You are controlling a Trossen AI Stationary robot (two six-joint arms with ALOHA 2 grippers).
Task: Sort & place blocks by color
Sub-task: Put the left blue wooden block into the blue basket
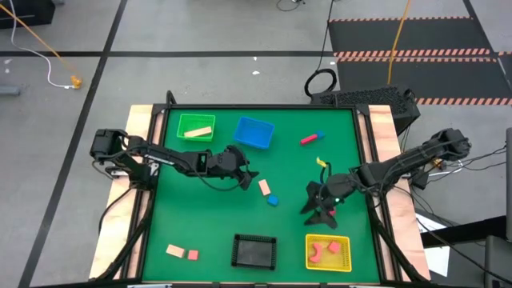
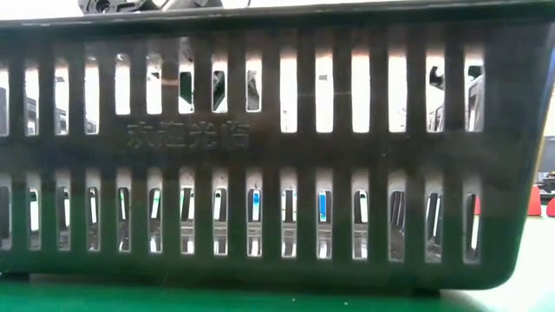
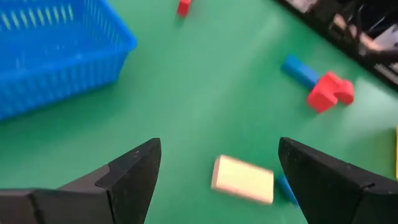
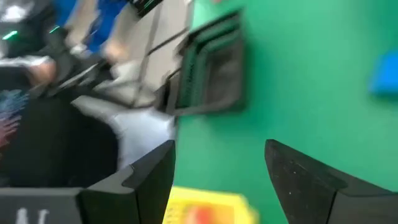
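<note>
Left claw (image 3: 217, 171) stood wide open and empty, the tan block (image 3: 242, 180) lying on the table (image 3: 205, 93) just ahead between its fingers, a blue block (image 3: 287, 188) touching it. You should straddle only the tan one. Right claw (image 1: 322, 204) hovered open near the yellow basket (image 1: 346, 254).

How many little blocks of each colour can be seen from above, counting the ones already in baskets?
Tan blocks: 3, one in the green basket
Red blocks: 5, two in the yellow basket
Blue blocks: 2
Yellow blocks: none
Total: 10 blocks in sight
</note>
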